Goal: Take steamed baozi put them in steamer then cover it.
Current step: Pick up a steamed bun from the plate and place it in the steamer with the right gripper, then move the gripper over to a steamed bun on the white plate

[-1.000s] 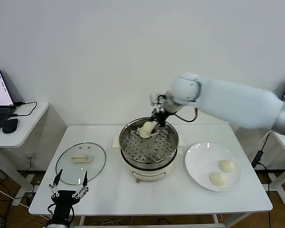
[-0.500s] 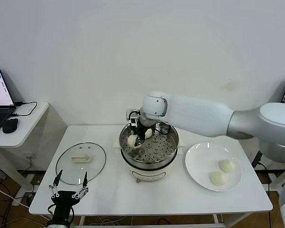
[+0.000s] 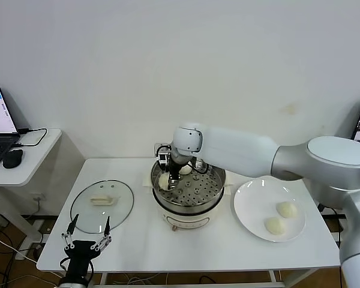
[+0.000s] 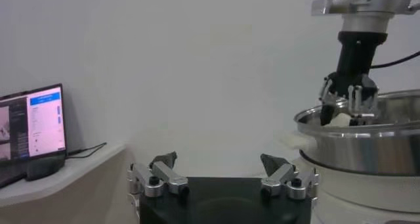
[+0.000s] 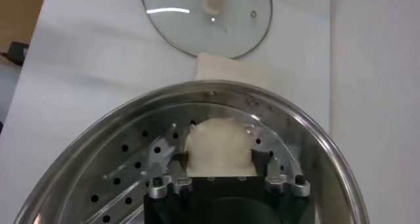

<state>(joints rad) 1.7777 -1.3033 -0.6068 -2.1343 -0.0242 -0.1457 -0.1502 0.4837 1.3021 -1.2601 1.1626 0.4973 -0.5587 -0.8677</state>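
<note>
My right gripper [image 3: 166,179] is down inside the steamer [image 3: 198,206] at its left side, opening around a cream-white baozi [image 3: 164,179]. In the right wrist view the baozi [image 5: 218,146] sits between the fingers [image 5: 270,168] on the perforated tray [image 5: 125,173]. A second baozi [image 3: 185,170] lies at the tray's far side. Two more baozi [image 3: 286,209] [image 3: 274,225] lie on the white plate [image 3: 252,201] at the right. The glass cover [image 3: 102,206] lies flat on the table left of the steamer. My left gripper [image 3: 87,235] is open and empty at the front left edge.
A side table at the far left holds a laptop [image 3: 0,114] and a mouse [image 3: 13,158]. In the left wrist view, the steamer's steel wall [image 4: 374,143] stands to one side of the open left gripper [image 4: 220,166], with the right gripper [image 4: 348,104] above its rim.
My right gripper has carried the baozi from the steamer's far rim across to its left side and lowered it onto the tray. The left arm has not moved.
</note>
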